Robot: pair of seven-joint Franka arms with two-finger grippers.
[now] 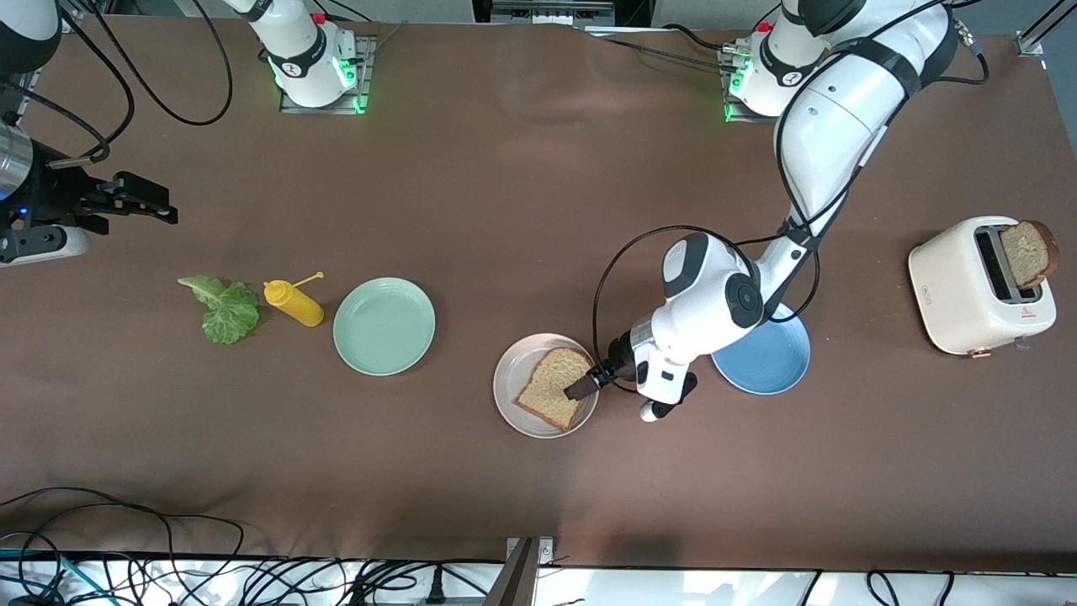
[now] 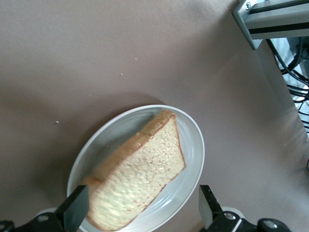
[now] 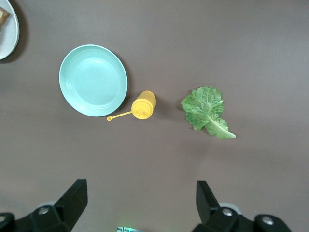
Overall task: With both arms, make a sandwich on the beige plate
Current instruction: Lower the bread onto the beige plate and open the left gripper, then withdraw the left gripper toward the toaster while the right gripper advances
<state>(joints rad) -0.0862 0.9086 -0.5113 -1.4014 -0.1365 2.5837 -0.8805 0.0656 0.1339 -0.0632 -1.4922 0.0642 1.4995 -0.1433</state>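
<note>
A brown bread slice (image 1: 555,387) (image 2: 140,169) lies on the beige plate (image 1: 513,370) (image 2: 193,159), with one edge up against the rim. My left gripper (image 1: 587,385) (image 2: 143,205) hangs low over the plate, open, its fingers standing wide on either side of the slice and not touching it. A crinkled green lettuce leaf (image 1: 225,310) (image 3: 205,110) lies on the table toward the right arm's end. My right gripper (image 1: 156,202) (image 3: 140,198) waits open and empty, up over bare table at that end.
Between the lettuce and the beige plate are a yellow squeeze bottle (image 1: 294,303) (image 3: 143,105) lying on its side and a mint green plate (image 1: 384,325) (image 3: 93,80). A blue plate (image 1: 774,362) sits partly under the left arm. A cream toaster (image 1: 976,286) holds another bread slice (image 1: 1028,252).
</note>
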